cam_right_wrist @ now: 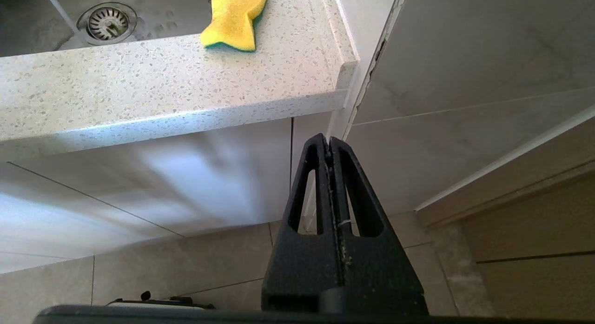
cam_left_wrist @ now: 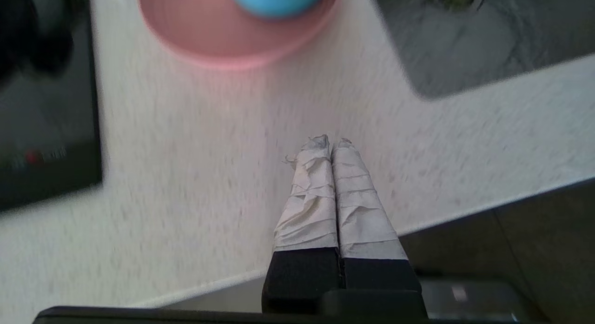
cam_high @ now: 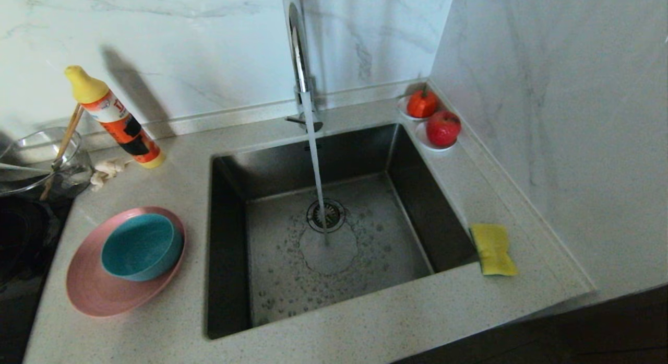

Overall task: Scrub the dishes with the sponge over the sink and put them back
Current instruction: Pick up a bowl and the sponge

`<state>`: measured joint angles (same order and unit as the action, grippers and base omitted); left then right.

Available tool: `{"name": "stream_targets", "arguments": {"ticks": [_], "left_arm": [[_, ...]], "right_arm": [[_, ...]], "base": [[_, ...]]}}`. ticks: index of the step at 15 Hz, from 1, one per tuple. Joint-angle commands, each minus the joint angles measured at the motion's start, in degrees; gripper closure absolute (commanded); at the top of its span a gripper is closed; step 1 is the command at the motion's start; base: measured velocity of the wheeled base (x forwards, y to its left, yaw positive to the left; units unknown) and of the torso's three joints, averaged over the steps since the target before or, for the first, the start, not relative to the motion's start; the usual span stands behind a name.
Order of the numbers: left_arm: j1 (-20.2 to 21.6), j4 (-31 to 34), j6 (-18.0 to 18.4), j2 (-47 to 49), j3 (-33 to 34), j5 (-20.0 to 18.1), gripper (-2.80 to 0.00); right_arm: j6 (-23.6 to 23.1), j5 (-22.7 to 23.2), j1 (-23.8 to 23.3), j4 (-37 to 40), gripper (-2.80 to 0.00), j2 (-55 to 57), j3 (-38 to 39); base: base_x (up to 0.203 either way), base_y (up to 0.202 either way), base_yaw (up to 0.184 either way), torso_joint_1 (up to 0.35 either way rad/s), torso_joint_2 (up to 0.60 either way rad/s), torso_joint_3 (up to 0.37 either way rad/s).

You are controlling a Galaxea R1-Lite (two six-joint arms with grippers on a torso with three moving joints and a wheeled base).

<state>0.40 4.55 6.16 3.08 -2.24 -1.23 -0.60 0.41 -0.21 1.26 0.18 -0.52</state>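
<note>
Your left gripper [cam_left_wrist: 331, 145], taped fingers together, is over the speckled counter [cam_high: 172, 332] near the round pink plate [cam_high: 88, 288] w/ small teal bowl [cam_high: 138, 246]. Right gripper [cam_right_wrist: 329, 139], jaws together, is below the counter edge. Yellow sponge [cam_high: 493, 249] lies right of the dark steel sink [cam_high: 232, 223]; tap [cam_high: 297, 50] running.

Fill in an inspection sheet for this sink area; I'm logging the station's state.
Surface: speckled countertop, bare at the front.
Job's things: teal bowl sits in pink plate left of sink; tap running; sponge at sink's right rim; chopsticks in glass bowl.
Clutter: yellow-capped bottle; two red fruits on saucers.
Grippers: left gripper shut, empty, over counter edge; right gripper shut, empty, below counter.
Cables: nothing seen.
Surroundings: marble walls, black hob at left.
</note>
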Motion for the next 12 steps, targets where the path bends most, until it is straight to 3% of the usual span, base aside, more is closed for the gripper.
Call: {"name": "stream_targets", "arguments": {"ticks": [1, 12], "left_arm": [[-0.1, -0.1, 0.0, -3.2, 0.4, -0.3, 0.0], [-0.1, -0.6, -2.9, -3.2, 0.6, 0.1, 0.0]], "right_arm": [[-0.1, 0.0, -0.1, 0.1, 0.0, 0.0, 0.0], [-0.1, 0.0, -0.1, 0.1, 0.0, 0.0, 0.0]], "base": [[0.0, 0.0, 0.0, 0.0, 0.0, 0.0], [0.0, 0.0, 0.0, 0.0, 0.0, 0.0]]}}
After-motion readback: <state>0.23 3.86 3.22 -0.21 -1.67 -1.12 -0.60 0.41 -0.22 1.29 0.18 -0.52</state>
